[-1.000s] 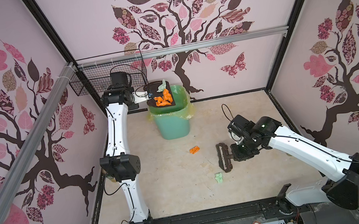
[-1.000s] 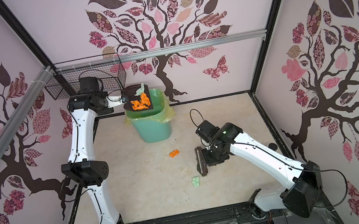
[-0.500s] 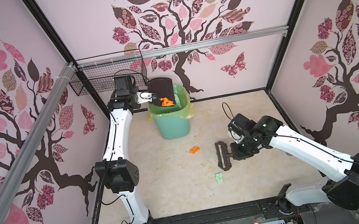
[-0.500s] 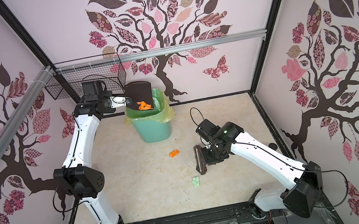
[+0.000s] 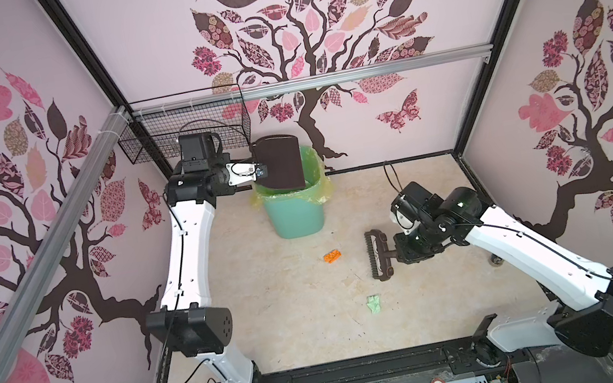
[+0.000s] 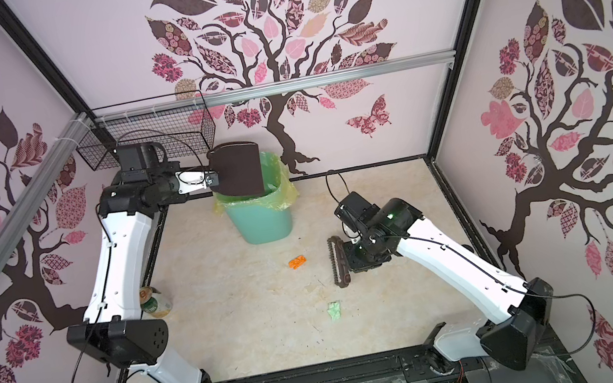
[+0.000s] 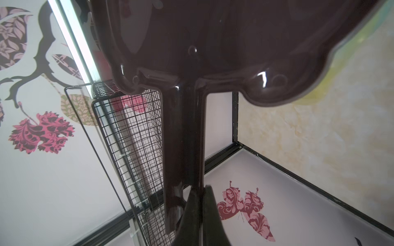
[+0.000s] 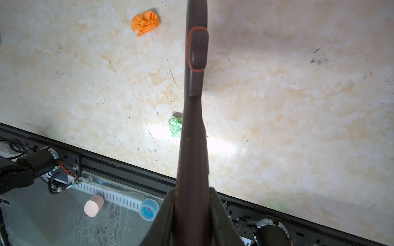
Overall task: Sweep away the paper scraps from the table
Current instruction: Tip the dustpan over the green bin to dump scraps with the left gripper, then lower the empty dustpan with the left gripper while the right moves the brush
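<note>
Orange wad [image 5: 332, 256], mint wad [image 5: 374, 303]; both crumpled paper.

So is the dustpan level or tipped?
Tipped: the dustpan stands on edge above the bin, its flat dark face toward the camera.

Crumpled orange scrap [image 5: 332, 256], mint green scrap [image 5: 374, 303] (apart, nearer the front), both lying on mottled beige table [image 5: 278, 332]

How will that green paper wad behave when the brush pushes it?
The green wad looks loosely crumpled, so probably very light and apt to skip or tumble ahead of the brush. Its irregular creases should stop it rolling far. The table looks glossy, so it likely slides easily.
</note>
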Controlling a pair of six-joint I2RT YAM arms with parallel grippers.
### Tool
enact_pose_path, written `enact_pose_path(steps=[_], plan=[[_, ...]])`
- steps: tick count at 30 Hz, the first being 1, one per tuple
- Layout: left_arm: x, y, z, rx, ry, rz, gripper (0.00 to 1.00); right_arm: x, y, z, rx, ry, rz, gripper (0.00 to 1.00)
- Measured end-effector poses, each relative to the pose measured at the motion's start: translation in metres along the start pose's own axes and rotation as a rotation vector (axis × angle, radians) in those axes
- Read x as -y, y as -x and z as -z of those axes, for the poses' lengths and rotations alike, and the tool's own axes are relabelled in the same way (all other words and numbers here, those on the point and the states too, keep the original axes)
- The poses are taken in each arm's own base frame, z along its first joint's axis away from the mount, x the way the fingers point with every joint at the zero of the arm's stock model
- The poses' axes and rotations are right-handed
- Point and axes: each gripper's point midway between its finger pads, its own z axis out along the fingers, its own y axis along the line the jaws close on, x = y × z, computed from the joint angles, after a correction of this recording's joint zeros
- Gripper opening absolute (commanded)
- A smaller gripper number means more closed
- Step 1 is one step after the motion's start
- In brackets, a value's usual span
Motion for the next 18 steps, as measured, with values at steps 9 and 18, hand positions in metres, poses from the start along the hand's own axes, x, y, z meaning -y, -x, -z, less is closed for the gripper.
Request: enact_pose_path(steps=[9, 18], plan=[[0.007, -0.04, 0.071, 0.024, 0.007, 0.168, 0.0, -0.056, 0.042, -0.003, 0.043, 0.241, -0.046, 0.0], [0.117, -0.031, 0.132, 0.087, -0.097, 0.256, 0.0, -0.092, 0.074, -0.054, 0.006, 0.487, -0.344, 0.0]])
